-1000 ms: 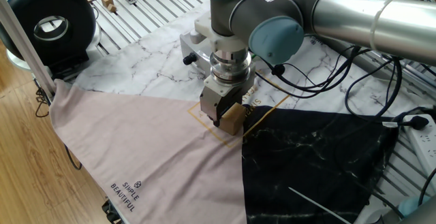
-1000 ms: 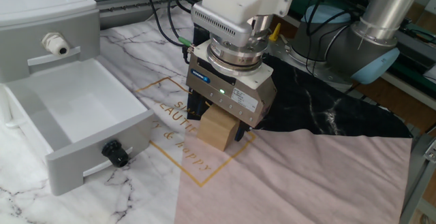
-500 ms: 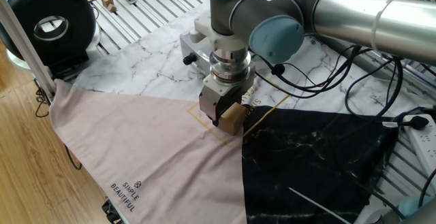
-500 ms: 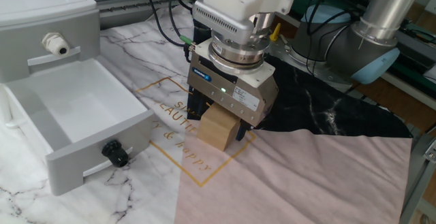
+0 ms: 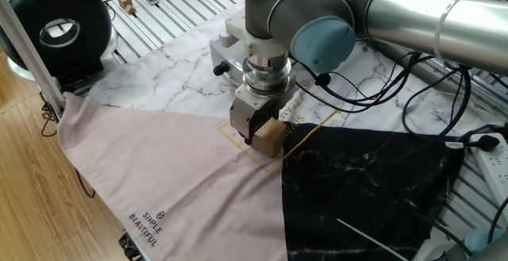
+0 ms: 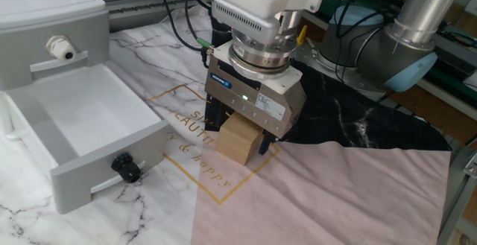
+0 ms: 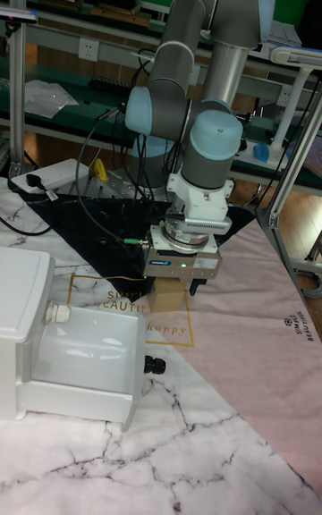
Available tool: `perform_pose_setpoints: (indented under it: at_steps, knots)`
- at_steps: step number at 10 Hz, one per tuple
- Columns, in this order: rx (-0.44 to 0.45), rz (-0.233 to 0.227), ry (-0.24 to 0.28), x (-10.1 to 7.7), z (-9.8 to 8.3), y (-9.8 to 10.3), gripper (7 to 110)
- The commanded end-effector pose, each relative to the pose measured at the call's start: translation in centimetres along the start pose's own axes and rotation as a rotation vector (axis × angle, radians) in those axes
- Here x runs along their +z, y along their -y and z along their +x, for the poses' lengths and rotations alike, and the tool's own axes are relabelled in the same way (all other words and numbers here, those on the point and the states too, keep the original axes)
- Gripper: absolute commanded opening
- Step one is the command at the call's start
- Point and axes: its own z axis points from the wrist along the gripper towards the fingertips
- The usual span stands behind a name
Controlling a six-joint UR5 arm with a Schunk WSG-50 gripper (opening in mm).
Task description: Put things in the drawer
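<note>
The tan-brown cube (image 6: 240, 142) rests on the cloth inside a gold printed square, also seen as the cube (image 5: 271, 139) and the cube (image 7: 166, 298). My gripper (image 6: 237, 136) points straight down over it, jaws partly open; it shows too as the gripper (image 5: 261, 136) and the gripper (image 7: 171, 291). The white drawer (image 6: 112, 150) stands pulled out to the cube's left, with nothing visible inside, its black knob (image 6: 127, 169) facing forward. In the tall view the drawer (image 7: 89, 385) lies just left of and below the cube.
The white cabinet (image 6: 45, 21) stands behind the drawer, with a second closed drawer and a white knob (image 6: 60, 48). Pink, black and marble cloth panels cover the table. Cables (image 5: 429, 94) trail beside the arm. A black round device (image 5: 57, 27) stands at the far corner.
The gripper body has crept slightly upward while its jaws have opened partway; the cube's position has barely shifted. The drawer has not moved.
</note>
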Motion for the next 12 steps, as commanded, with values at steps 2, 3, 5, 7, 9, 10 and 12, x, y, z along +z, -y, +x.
perform_pose_setpoints:
  at_steps: [2,3,5,7,9,10,12]
  knots:
    - [0.005,0.029,-0.024,-2.4,-0.9,1.3,22]
    - [0.006,0.041,-0.043,-2.8,-0.8,1.7,22]
    - [0.010,0.033,-0.065,-3.9,-1.3,1.7,22]
    - [0.020,0.069,-0.076,-6.2,-2.3,2.7,7]
    - [-0.004,0.008,-0.061,-6.6,-3.1,1.9,7]
    - [-0.014,-0.028,-0.040,-6.7,-3.7,1.3,7]
    - [-0.014,-0.037,-0.033,-7.5,-4.4,1.2,22]
